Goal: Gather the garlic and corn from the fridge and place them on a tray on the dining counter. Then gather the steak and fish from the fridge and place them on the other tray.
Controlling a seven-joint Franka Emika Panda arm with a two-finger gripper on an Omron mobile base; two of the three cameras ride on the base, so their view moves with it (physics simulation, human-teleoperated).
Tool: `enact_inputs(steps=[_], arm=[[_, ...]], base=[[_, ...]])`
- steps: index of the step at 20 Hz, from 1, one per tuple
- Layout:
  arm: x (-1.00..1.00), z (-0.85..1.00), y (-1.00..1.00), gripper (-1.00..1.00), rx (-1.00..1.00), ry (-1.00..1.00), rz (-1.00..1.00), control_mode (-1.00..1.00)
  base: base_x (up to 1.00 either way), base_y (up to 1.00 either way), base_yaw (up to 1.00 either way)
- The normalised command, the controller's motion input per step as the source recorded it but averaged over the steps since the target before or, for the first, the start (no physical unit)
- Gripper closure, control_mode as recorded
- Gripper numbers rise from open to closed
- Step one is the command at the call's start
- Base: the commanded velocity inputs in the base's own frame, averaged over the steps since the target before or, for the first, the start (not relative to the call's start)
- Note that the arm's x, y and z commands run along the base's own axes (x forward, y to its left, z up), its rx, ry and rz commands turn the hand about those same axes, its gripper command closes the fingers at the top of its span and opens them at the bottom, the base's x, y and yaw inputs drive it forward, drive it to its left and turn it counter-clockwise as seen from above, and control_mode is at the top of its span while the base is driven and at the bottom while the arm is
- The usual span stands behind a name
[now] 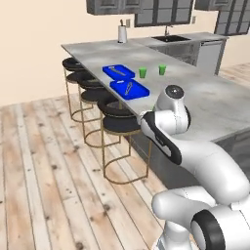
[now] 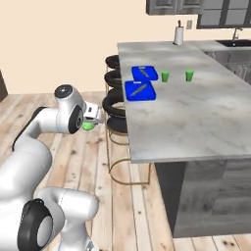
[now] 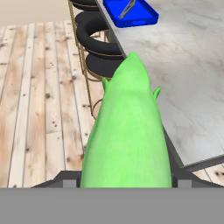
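Corn (image 3: 127, 131) pinched in the jaws, its pointed tip clear in hand view; base views show both trays (image 1: 129, 90)

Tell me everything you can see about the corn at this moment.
The corn is a smooth, light-green oblong, matte, tapering to a pointed tip with small leaf-like points at its sides. It is held in the gripper, tip pointing forward, above the wooden floor, beside the stools and short of the dining counter. In the right base view just a green bit shows under the hand.
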Motion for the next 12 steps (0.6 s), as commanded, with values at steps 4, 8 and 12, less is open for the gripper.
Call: enact_inputs(steps=[4, 8, 12], arm=[[0.0, 0.0, 0.0, 1.0, 0.0, 0.0, 0.0, 1.0], [0.0, 0.0, 0.0, 1.0, 0.0, 0.0, 0.0, 1.0], [0.0, 0.0, 0.0, 1.0, 0.0, 0.0, 0.0, 1.0]], base=[[0.54, 1.0, -0.49], [0.69, 1.0, -0.46], [0.76, 1.0, -0.46]])
